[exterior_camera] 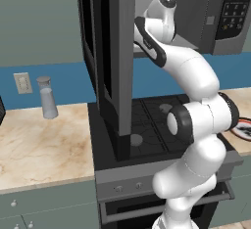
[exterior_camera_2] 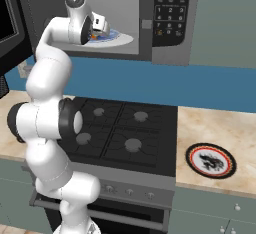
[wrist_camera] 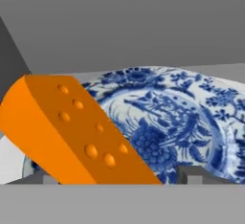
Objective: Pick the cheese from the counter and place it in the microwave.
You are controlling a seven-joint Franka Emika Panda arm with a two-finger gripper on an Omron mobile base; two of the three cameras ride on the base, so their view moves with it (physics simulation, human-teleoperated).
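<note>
— What can we not make out here?

— In the hand view the cheese (wrist_camera: 72,132) is cut off at the bottom edge, so we cannot see where the fingertips (wrist_camera: 190,174) meet it. It lies between them, tilted over the blue-and-white plate (wrist_camera: 191,117), but we cannot tell whether the jaws grip it or stand loose around it. In the right base view the gripper (exterior_camera_2: 100,26) is reaching into the microwave (exterior_camera_2: 170,13), and the hand hides most of the cheese; we see only a sliver of orange there. In the left base view the open microwave door (exterior_camera: 115,61) covers the cavity, so the hand's end is hidden behind it.

— And the plate?

— It sits on the pale grey floor of the microwave; part of it (exterior_camera_2: 117,38) shows past the hand.

— What of the room?

— Below the microwave lies a black gas stovetop (exterior_camera_2: 125,133), with the beige marbled worktop (exterior_camera_2: 210,128) on both sides over grey-green cabinets. A round black-rimmed plate (exterior_camera_2: 210,161) rests on the worktop to the right. On the left stretch stands a grey shaker (exterior_camera: 47,97) near a wall socket (exterior_camera: 22,82), against a blue backsplash.
</note>
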